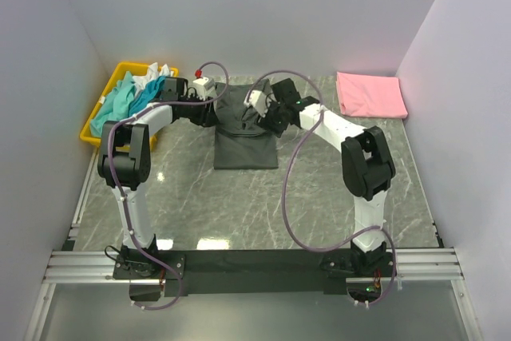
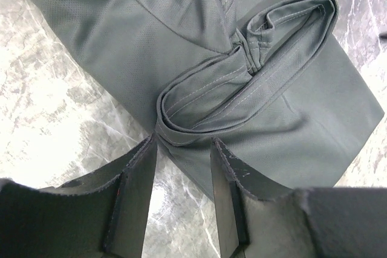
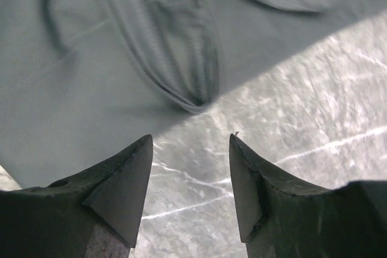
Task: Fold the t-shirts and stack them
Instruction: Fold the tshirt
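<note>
A dark charcoal grey t-shirt (image 1: 243, 129) lies partly folded on the marble table, its far part bunched between the two arms. My left gripper (image 2: 184, 143) is open at the shirt's edge, by the collar. My right gripper (image 3: 190, 143) is open and empty, just off the shirt's edge (image 3: 121, 77) above bare marble. A folded pink t-shirt (image 1: 369, 93) lies at the far right. Teal and white t-shirts (image 1: 132, 97) are piled in the yellow tray.
The yellow plastic tray (image 1: 89, 129) stands at the far left by the wall. White walls close in the table on three sides. The arm bases sit on a black rail (image 1: 255, 261) at the near edge.
</note>
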`<state>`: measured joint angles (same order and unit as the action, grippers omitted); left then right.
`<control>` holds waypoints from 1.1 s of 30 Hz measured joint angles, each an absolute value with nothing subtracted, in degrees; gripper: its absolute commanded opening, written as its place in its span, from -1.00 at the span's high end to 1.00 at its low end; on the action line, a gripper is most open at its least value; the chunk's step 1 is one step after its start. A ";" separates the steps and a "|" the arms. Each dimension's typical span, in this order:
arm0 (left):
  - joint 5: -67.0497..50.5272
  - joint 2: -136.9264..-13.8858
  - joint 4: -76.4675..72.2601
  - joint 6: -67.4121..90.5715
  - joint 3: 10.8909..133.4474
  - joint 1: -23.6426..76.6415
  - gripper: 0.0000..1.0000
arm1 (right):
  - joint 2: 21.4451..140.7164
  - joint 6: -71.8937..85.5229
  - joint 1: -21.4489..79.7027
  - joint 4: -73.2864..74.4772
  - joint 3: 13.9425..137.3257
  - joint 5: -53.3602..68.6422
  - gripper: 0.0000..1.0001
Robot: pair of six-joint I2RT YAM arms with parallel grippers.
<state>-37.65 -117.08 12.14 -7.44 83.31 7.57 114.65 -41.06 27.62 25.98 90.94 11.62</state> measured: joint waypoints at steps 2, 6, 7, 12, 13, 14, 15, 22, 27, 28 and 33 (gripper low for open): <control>-37.69 -117.08 12.36 -7.66 83.31 7.57 0.07 | 114.65 -43.29 28.97 24.97 89.23 10.20 -0.23; -37.69 -117.08 12.45 -7.66 83.31 7.57 0.09 | 115.57 -46.30 30.98 23.18 88.27 8.16 -0.20; -37.69 -117.08 12.45 -7.62 83.31 7.57 0.10 | 116.09 -46.83 31.33 22.46 88.27 7.68 -0.18; -37.80 -117.08 12.32 -6.55 83.31 7.57 0.11 | 121.47 -47.57 31.55 19.53 90.52 4.03 0.07; -37.89 -117.08 12.29 -6.35 83.31 7.57 0.10 | 122.83 -47.42 31.46 19.05 91.33 3.36 0.17; -37.95 -117.08 12.29 -6.31 83.31 7.55 0.11 | 124.01 -47.31 31.44 18.48 91.90 2.57 0.20; -38.09 -117.08 12.29 -6.26 83.31 7.49 0.11 | 124.81 -46.89 31.35 17.89 92.07 1.74 0.22; -38.33 -117.08 12.25 -6.04 83.33 6.85 0.12 | 125.86 -42.02 30.41 16.69 95.59 -0.93 0.09; -38.98 -117.08 11.29 -4.64 83.33 6.46 0.33 | 126.10 -36.14 28.56 18.70 101.71 -0.64 0.22; -39.38 -117.08 11.03 -4.47 83.33 6.44 0.36 | 126.23 -35.20 28.16 19.35 103.09 -0.60 0.24; -41.36 -116.60 8.95 -2.13 81.78 6.66 0.40 | 127.92 -32.14 26.46 22.76 109.08 -0.58 0.25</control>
<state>-41.36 -116.60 8.95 -2.13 81.78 6.66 127.92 -32.14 26.46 22.76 109.08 -0.58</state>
